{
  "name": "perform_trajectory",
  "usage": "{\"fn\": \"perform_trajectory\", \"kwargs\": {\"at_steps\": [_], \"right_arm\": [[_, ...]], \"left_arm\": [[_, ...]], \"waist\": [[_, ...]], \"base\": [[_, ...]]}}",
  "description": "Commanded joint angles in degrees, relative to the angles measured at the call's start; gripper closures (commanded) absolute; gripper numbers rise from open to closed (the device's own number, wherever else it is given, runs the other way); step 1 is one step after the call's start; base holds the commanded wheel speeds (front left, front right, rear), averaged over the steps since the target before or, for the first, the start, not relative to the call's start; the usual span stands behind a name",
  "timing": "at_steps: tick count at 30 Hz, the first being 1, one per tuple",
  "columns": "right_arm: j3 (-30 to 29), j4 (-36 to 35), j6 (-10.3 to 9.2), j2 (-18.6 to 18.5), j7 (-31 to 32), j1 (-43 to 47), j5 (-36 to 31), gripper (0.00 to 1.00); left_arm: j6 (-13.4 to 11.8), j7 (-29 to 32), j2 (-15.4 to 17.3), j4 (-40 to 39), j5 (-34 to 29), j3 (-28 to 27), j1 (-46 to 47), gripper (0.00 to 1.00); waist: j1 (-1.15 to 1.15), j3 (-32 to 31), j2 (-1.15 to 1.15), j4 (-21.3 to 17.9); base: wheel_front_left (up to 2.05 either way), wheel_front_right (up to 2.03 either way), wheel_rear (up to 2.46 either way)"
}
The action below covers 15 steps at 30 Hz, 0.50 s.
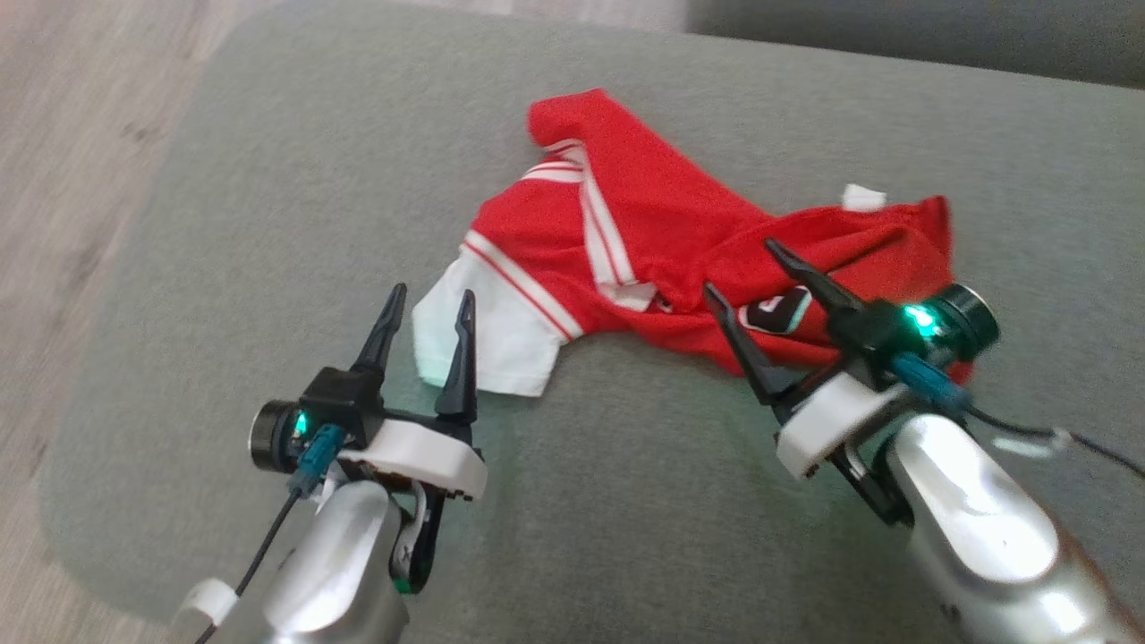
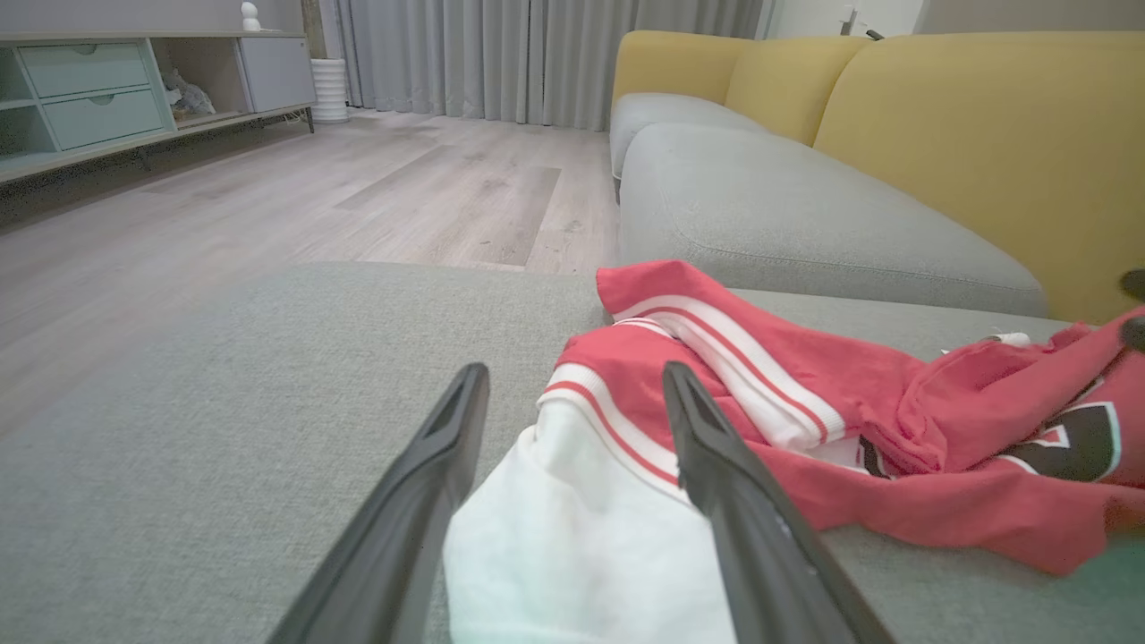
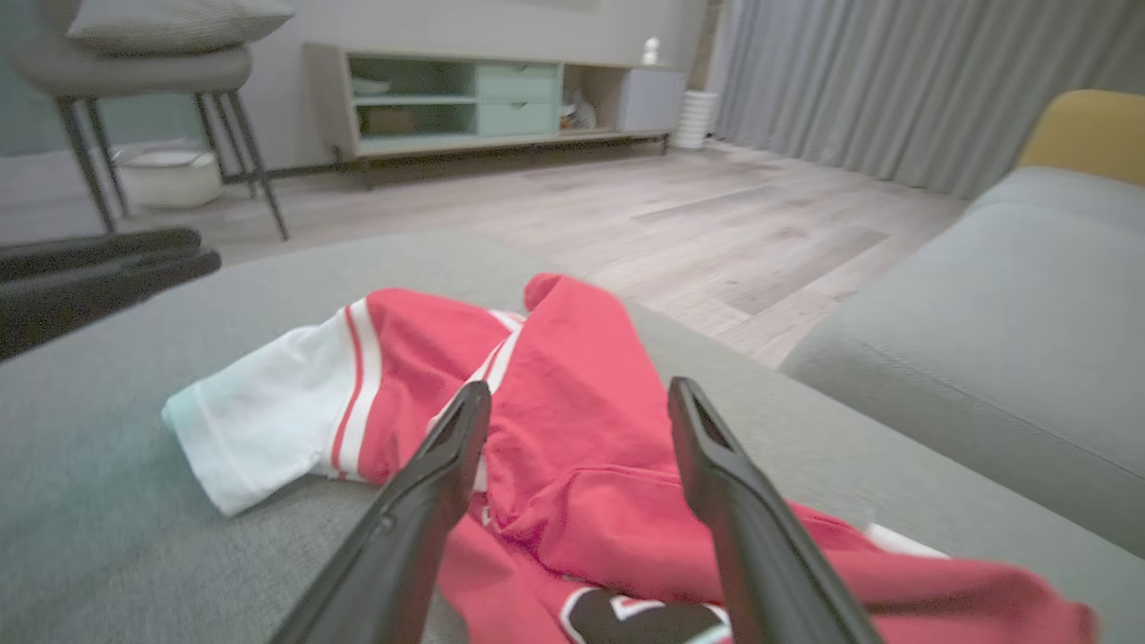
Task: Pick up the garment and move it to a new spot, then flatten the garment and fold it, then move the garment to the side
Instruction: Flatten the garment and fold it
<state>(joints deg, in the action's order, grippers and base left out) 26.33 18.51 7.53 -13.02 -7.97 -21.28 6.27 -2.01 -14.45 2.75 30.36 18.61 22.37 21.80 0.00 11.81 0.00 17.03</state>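
Observation:
The garment point(image 1: 653, 241) is a red jersey with white stripes and a white sleeve, lying crumpled on a grey-green cushion point(image 1: 268, 224). My left gripper point(image 1: 431, 301) stands open over the white sleeve point(image 2: 572, 537), whose cloth lies between and below the two fingers without being pinched. My right gripper point(image 1: 742, 264) is open above the jersey's red body point(image 3: 581, 447), close to a black-and-white emblem point(image 3: 644, 617). The left gripper's dark fingers point(image 3: 98, 277) show at the left edge of the right wrist view.
The cushion's left edge drops to a wooden floor point(image 1: 63, 179). A grey-and-yellow sofa point(image 2: 805, 197) stands beyond the garment. Farther off are a low cabinet point(image 3: 483, 98), a chair's legs point(image 3: 241, 152) and curtains point(image 2: 537, 54).

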Motion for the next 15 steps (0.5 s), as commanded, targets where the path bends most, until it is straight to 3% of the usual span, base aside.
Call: {"fn": "perform_trajectory", "kwargs": {"at_steps": [1, 7, 15], "right_arm": [[3.2, 0.4, -0.04, -1.0, 1.2, -3.0, 0.7, 0.0], [12.9, 10.4, -0.04, -4.5, 4.1, -12.2, 2.6, 0.0], [17.9, 18.1, -0.04, -5.3, 3.0, -17.8, 2.5, 0.0]], "left_arm": [[-0.2, -0.5, 0.4, -2.1, 0.3, -1.1, 1.0, 0.0], [-0.8, -0.5, 0.2, -2.6, 3.7, 2.8, 1.7, 0.0], [-2.7, -0.5, 0.1, -3.1, 6.3, 5.0, 2.8, 0.0]], "waist": [[0.0, 2.1, 0.0, 2.8], [0.0, 4.4, 0.0, 6.8], [0.0, 6.1, 0.0, 8.1]], "base": [[0.0, 0.0, 0.0], [0.0, 0.0, 0.0], [0.0, 0.0, 0.0]]}}
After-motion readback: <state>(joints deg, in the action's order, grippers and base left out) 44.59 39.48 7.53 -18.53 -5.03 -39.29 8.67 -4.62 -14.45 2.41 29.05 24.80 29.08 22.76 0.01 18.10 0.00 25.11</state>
